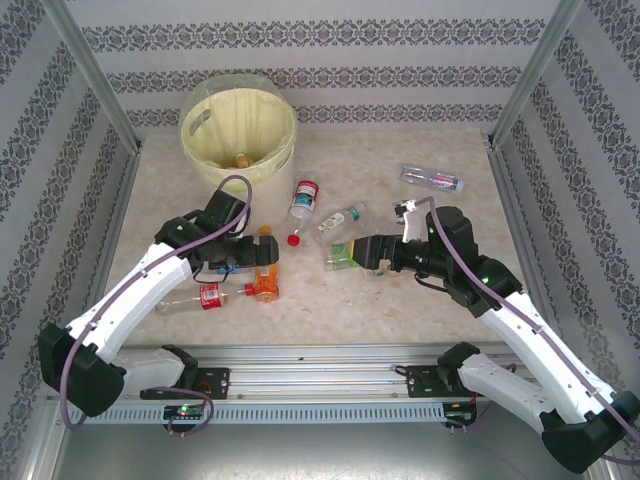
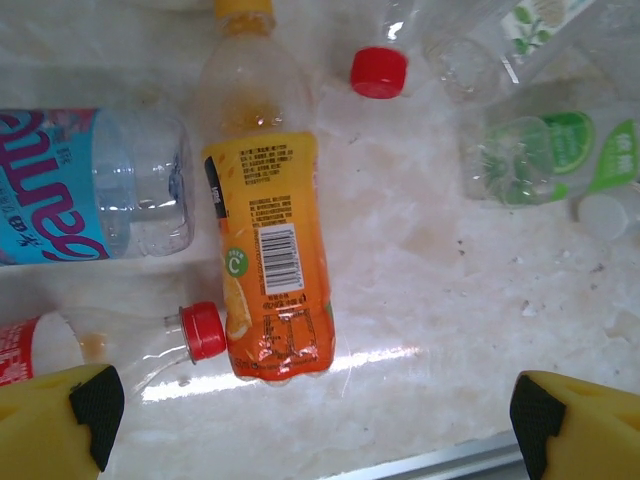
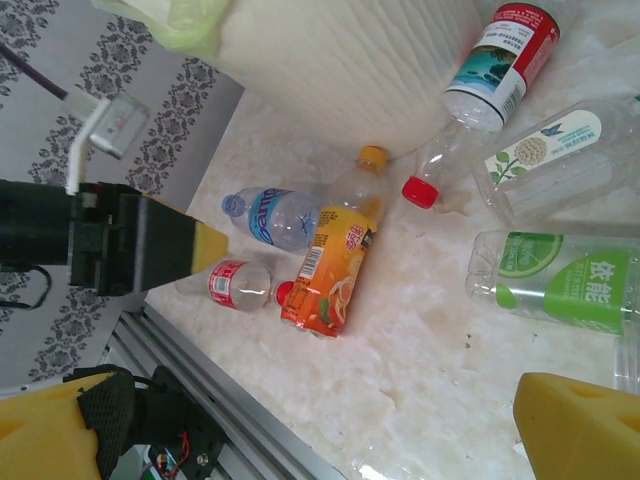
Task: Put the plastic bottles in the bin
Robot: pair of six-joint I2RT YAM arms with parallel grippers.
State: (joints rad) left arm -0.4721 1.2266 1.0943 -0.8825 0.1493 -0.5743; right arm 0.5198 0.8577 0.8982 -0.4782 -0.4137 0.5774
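So, both sets of jaws are spread wide with nothing in them. The left jaws hang well above the orange bottle [image 2: 268, 260], which lies flat on the surface [image 1: 400, 300] with its cap pointing toward the bin [image 1: 215, 110]. In the left wrist view the yellow pads [image 2: 85, 410] sit either side of its base end but a bit short of it. My guess is they're that wide so they can drop around the fat middle of the bottle.

A red-cap bottle [image 2: 150, 345] lies crosswise with its cap touching the orange one near the base, and a blue-label bottle [image 2: 90, 190] is just beside it further up. That's a tight cluster, so one pad could easily land on a neighbour instead of the surface.

The right jaws are higher still, aimed along the surface at the green-label bottle [image 3: 560, 285]. It's lying down just beyond one pad, not between them. A clear bottle [image 3: 560, 150] and a red-label bottle [image 3: 500, 60] lie past it, close to the bin wall.

Further out, one more bottle [image 1: 432, 180] sits alone near the back right, well apart from the rest. The bin stands at the back left, and at least one bottle [image 1: 240, 160] is inside. I'd say most of the job is left.
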